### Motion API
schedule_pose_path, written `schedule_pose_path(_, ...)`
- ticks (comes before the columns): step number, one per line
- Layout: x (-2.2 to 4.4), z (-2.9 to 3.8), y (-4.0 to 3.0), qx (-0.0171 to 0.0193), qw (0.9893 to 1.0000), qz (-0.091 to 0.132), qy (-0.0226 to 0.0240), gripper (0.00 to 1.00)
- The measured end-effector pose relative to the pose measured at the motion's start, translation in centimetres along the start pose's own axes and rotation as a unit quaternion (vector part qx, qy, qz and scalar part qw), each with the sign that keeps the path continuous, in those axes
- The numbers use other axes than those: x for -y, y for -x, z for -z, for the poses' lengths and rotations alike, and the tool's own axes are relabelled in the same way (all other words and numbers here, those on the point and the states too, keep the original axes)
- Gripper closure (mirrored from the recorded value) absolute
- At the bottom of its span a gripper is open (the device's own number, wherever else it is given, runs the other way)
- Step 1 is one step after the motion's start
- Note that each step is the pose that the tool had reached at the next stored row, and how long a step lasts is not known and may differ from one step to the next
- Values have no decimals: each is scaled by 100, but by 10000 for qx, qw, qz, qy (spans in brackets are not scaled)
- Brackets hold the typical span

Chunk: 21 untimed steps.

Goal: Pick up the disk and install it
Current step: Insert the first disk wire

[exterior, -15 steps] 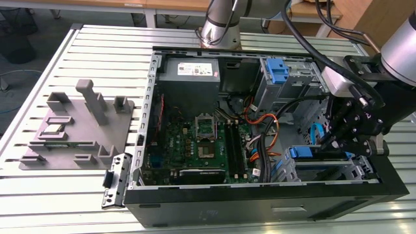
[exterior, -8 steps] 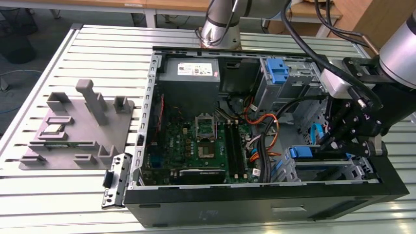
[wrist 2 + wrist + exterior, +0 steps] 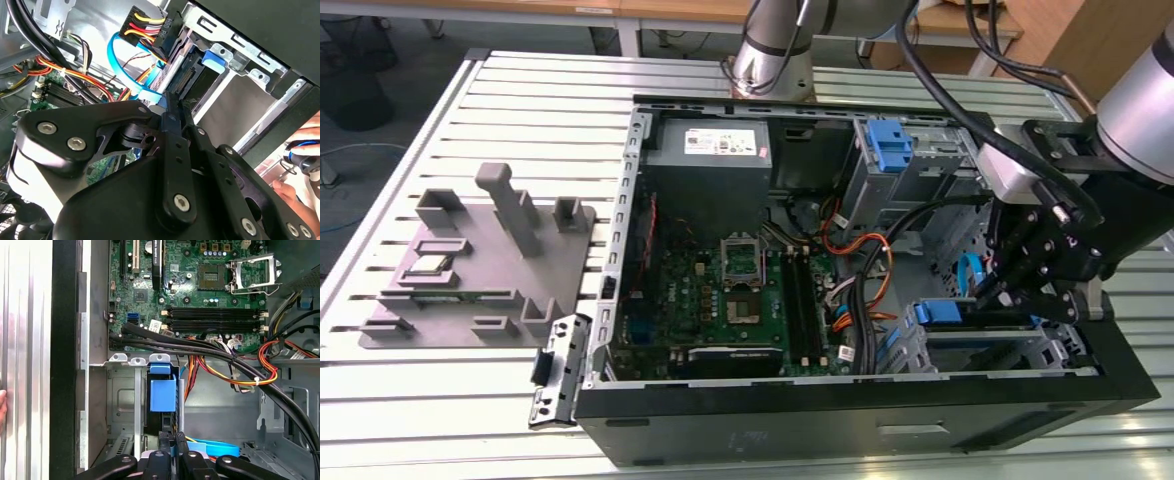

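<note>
The disk [image 3: 961, 313] sits edge-up in the drive cage [image 3: 1041, 352] at the case's front corner, on the exterior view's right, its blue carrier tab showing. My gripper [image 3: 1010, 300] hangs just over it with the fingers closed on something thin, most likely its edge. In the first wrist view the disk [image 3: 163, 392] stands in its slot straight ahead of my gripper [image 3: 175, 437]. In the second wrist view my gripper [image 3: 170, 107] points at the connector end of the disk [image 3: 197, 87].
The open computer case [image 3: 854, 420] lies on a slatted table. Thick black cables [image 3: 200, 347], coloured wires and a blue data cable [image 3: 117, 65] run close by the gripper. A power supply [image 3: 707, 143] and a lone blue bracket [image 3: 887, 145] sit at the back. A person's hand [image 3: 295, 195] is beside the case.
</note>
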State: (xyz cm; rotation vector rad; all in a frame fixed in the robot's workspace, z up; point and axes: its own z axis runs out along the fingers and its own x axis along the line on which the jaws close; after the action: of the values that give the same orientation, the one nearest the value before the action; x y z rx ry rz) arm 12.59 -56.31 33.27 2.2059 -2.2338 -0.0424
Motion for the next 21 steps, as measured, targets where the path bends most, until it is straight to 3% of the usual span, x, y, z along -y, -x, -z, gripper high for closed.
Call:
schedule_pose_path(17, 0, -25, 0, 2, 10000, 0, 0, 84)
schedule_pose_path(21, 1, -25, 0, 2, 10000, 0, 0, 77)
